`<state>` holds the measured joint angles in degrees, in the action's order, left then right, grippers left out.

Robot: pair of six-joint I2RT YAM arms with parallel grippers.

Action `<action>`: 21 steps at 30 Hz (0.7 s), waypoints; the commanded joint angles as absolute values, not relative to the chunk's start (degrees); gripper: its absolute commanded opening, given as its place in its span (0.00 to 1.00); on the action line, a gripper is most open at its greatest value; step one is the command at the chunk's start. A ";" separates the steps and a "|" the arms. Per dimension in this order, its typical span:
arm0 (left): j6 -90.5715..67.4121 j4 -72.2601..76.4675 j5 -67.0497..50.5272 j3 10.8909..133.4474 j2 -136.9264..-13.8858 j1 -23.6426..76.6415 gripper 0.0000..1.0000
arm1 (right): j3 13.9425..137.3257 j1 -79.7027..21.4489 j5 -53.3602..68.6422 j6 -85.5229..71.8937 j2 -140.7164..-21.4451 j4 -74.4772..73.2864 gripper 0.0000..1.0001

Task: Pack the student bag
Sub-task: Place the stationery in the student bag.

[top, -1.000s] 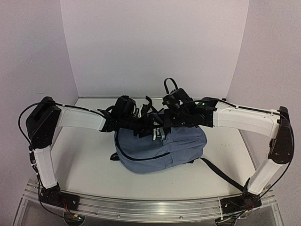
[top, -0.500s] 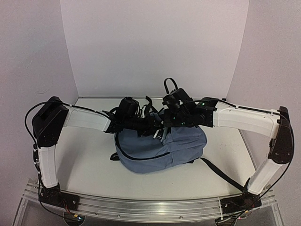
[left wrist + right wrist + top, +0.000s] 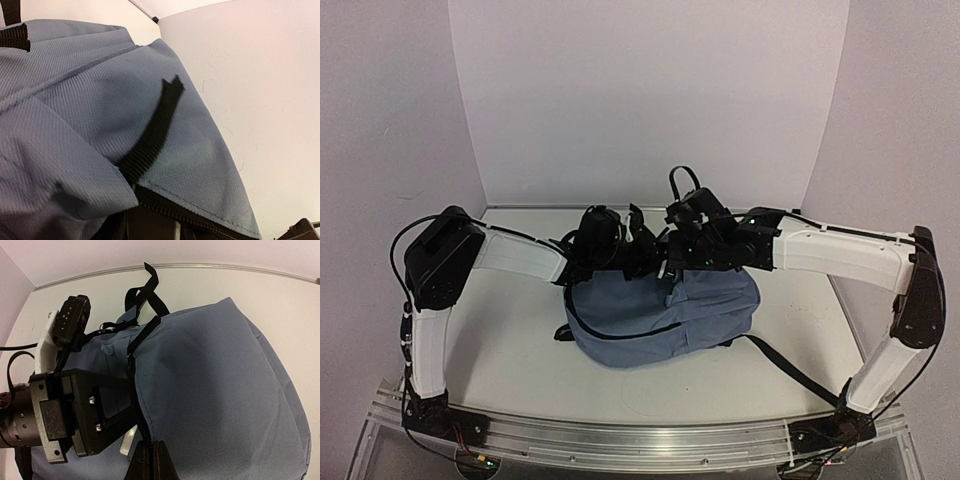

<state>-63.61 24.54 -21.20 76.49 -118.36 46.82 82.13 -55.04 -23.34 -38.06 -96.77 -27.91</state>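
Watching the student bag (image 3: 660, 320) first: it lies slumped on the table (image 3: 510, 340), its slate-blue body spreading from under both sets of jaws toward the arm bases, and its open top edge sits right where the two grippers meet.

My left arm (image 3: 520, 258) has swung inward over the last second, its elbow now nearer the bag. The left gripper (image 3: 635, 264) has pushed closer to the right one and into the mouth. A small white patch that showed just below the jaws a moment ago is still partly visible in the overhead view. I judge something has gone inside, though I can't see it.

The right gripper (image 3: 152, 462) hasn't shifted. Its jaws look pressed together on the dark zippered rim, holding the opening up. The left jaws stand partly open, though fabric covers them.

A black strap (image 3: 150, 135) crosses the cloth just ahead of the left jaws.

No brand, label or lettering is readable anywhere.
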 commanded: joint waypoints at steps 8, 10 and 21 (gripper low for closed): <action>-53.47 12.32 -19.59 82.27 -117.28 47.15 0.45 | 81.84 -55.38 -25.28 -40.39 -92.95 -23.47 0.00; -51.07 7.64 -19.21 82.65 -116.18 47.11 0.53 | 81.77 -55.38 -25.53 -40.22 -92.69 -23.47 0.00; -41.68 -11.15 -14.18 84.46 -111.04 47.42 0.82 | 82.22 -55.37 -25.44 -39.39 -92.81 -23.30 0.00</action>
